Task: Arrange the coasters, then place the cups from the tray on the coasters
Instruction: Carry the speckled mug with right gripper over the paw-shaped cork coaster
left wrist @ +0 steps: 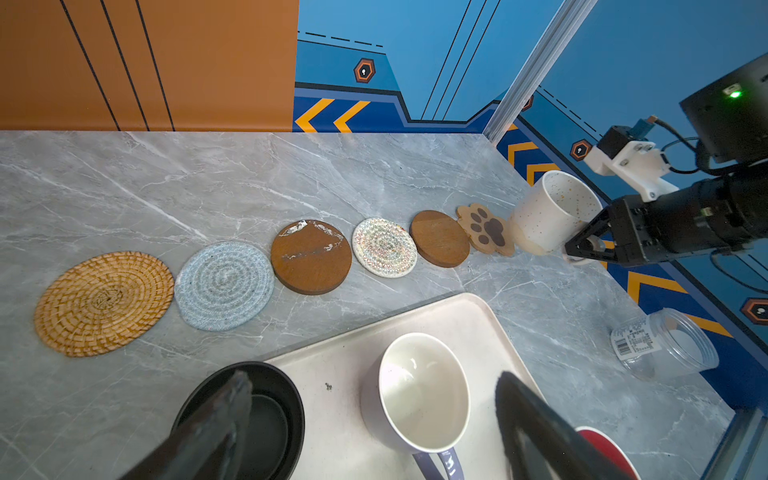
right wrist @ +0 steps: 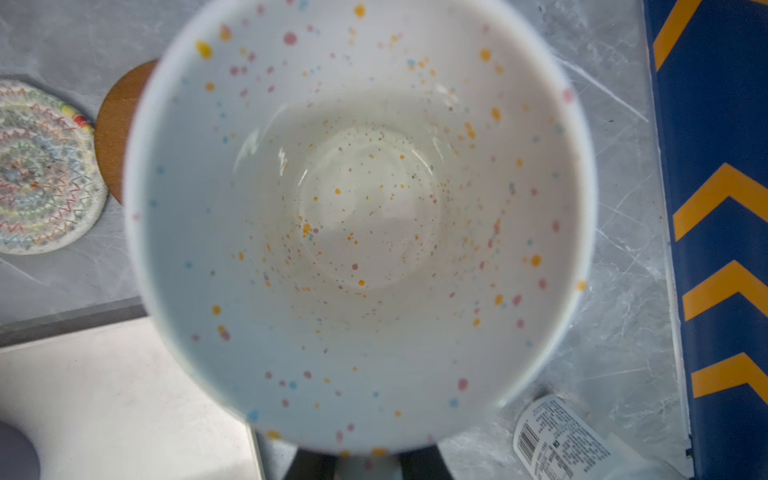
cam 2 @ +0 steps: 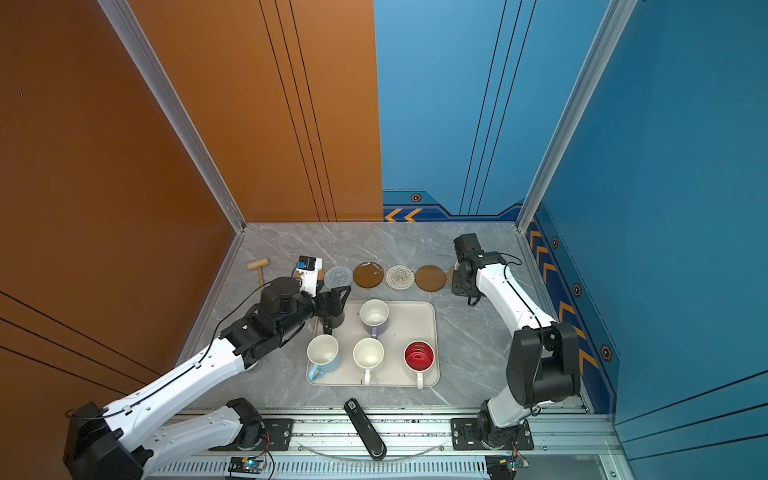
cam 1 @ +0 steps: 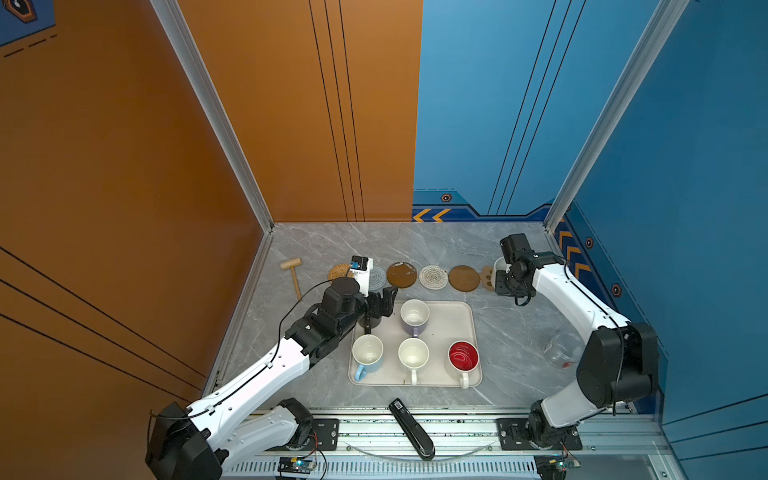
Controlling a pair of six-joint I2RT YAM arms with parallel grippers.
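**Currently: right fingers clamping the speckled mug by the paw coaster, left fingers hanging spread over the tray**

Right gripper (left wrist: 582,249) is pinching the handle of the speckled cream mug (left wrist: 548,212), jaws drawn close together on it. The mug is upright, with its mouth filling the right wrist view. Its base is at the far-right end of the coaster row, right at the edge of the paw coaster (left wrist: 484,228). Can't tell whether the base is touching coaster or table, or neither.

Left gripper (cam 1: 380,305) is released, jaws spread wide, grasping nothing. It's hovering over the far-left corner of the tray (cam 1: 457,324). In the left wrist view one finger (left wrist: 224,415) is overlapping the black mug (left wrist: 270,424), and the lavender mug (left wrist: 419,399) is showing between the two fingers.

Five mugs are standing upright on the tray:
- Far row: black and lavender.
- Near row: light blue mug (cam 1: 368,353), plain white mug (cam 1: 413,355) and red-inside mug (cam 1: 463,356), handles pointing at the front rail.

Six coasters are lying flat in a line behind the tray, neighbours nearly touching. Left to right they are running rattan disc (left wrist: 104,303), grey crocheted round (left wrist: 224,284), white-streaked brown disc (left wrist: 311,257), white crocheted round (left wrist: 384,247), plain brown disc (left wrist: 439,237), then paw.

A clear jar (left wrist: 665,345) is lying on its side right of the tray. A wooden mallet (cam 1: 293,272) is lying left of the row.
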